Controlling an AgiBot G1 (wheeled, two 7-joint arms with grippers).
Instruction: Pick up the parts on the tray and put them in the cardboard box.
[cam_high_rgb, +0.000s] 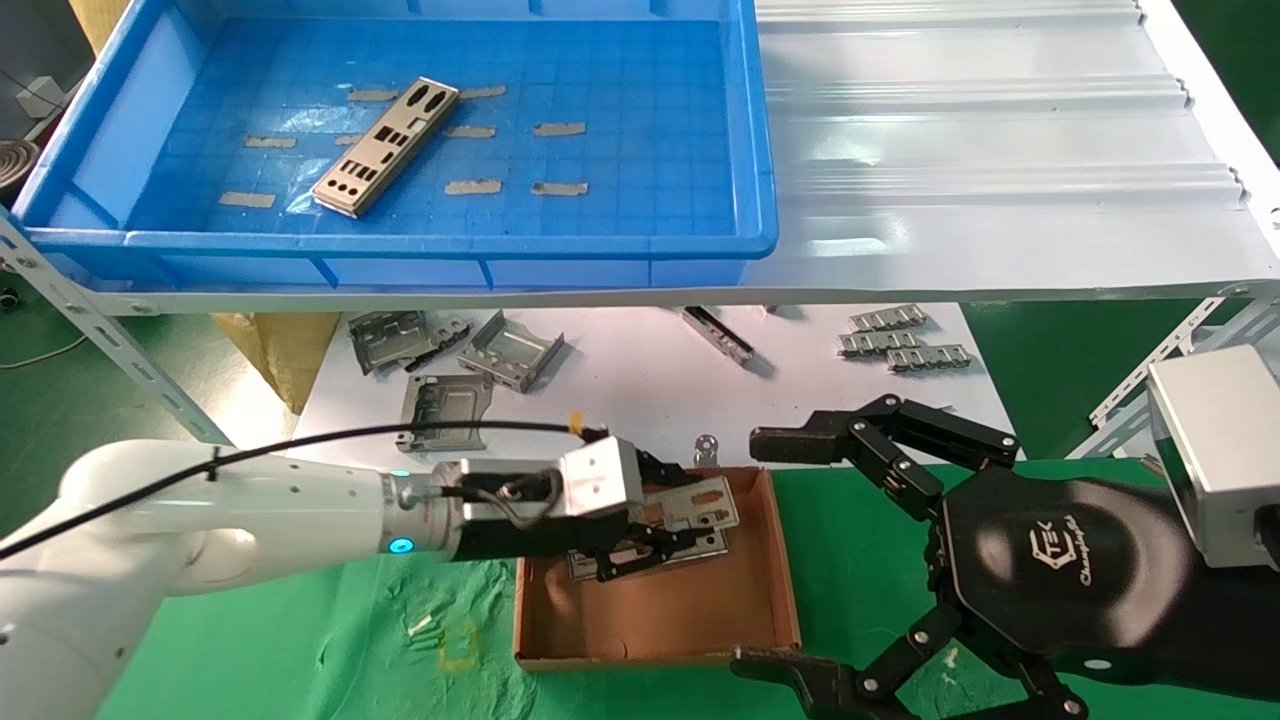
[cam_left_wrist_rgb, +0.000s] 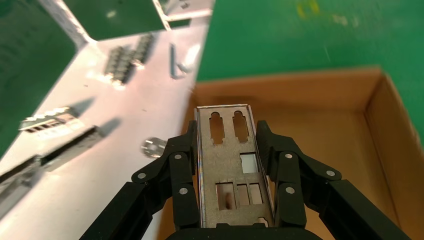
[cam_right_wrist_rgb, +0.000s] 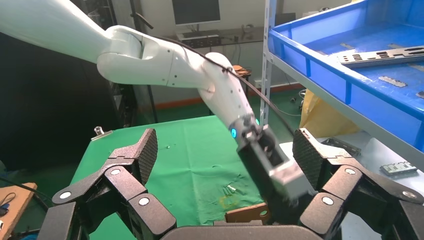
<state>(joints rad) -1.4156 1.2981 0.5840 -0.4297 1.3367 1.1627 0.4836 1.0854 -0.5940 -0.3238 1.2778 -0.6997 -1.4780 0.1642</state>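
My left gripper (cam_high_rgb: 672, 520) hangs over the far part of the cardboard box (cam_high_rgb: 782, 570), shut on a silver punched plate (cam_high_rgb: 705, 503). In the left wrist view the plate (cam_left_wrist_rgb: 225, 160) lies lengthwise between both black fingers (cam_left_wrist_rgb: 182, 165), above the box floor (cam_left_wrist_rgb: 320, 145). A silver edge (cam_high_rgb: 600, 566) shows in the box under the gripper. Another plate (cam_high_rgb: 387, 146) lies slanted in the blue tray (cam_high_rgb: 762, 150) on the shelf. My right gripper (cam_high_rgb: 750, 552) stands open beside the box's right wall, holding nothing. In its own view the right gripper (cam_right_wrist_rgb: 226, 150) faces the left arm.
Grey bent brackets (cam_high_rgb: 450, 350) and ribbed connector strips (cam_high_rgb: 905, 340) lie on the white sheet behind the box. A small clip (cam_high_rgb: 707, 448) sits at the box's far edge. The white corrugated shelf (cam_high_rgb: 1000, 150) overhangs them, with metal shelf rails (cam_high_rgb: 100, 330) at both sides.
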